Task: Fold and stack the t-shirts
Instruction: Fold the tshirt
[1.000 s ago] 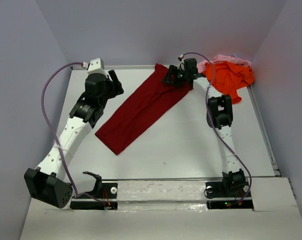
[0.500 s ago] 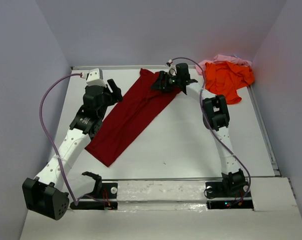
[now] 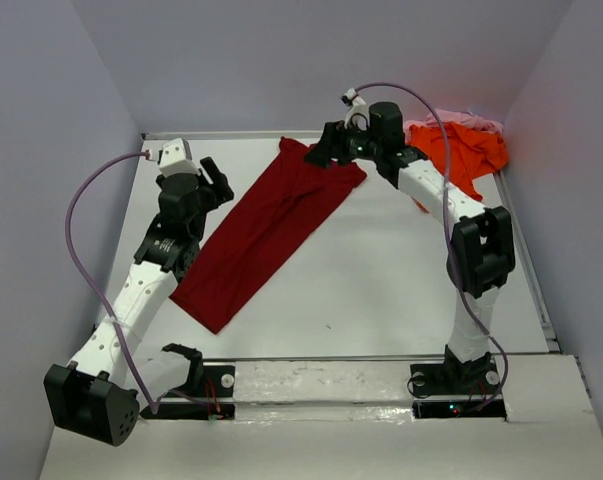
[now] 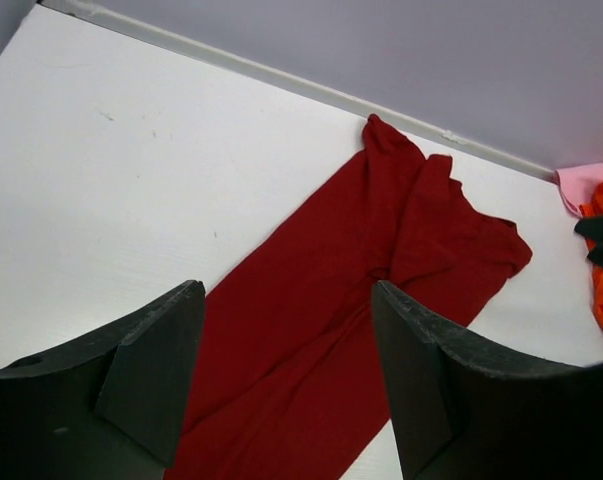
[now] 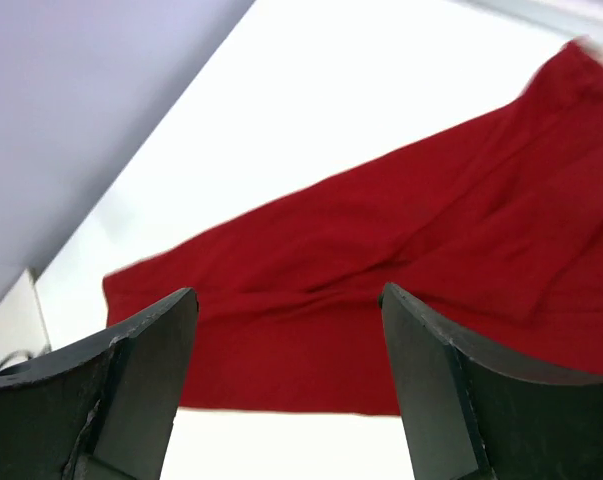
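Note:
The maroon t-shirt (image 3: 264,226) lies flat in a long diagonal strip on the white table, from the far middle toward the near left. It also shows in the left wrist view (image 4: 361,300) and the right wrist view (image 5: 401,280). My left gripper (image 3: 213,178) is open and empty, just left of the strip's middle. My right gripper (image 3: 324,150) is open and empty, raised over the strip's far end. The orange t-shirt (image 3: 463,152) lies bunched at the far right on the pale pink t-shirt (image 3: 443,119).
The white table (image 3: 381,290) has a raised rim at the back and right. Grey walls close in on the left, back and right. The arm bases and cables sit at the near edge.
The maroon t-shirt slid to the left. My right arm rose and swung outward; my left gripper drew back a little to the left.

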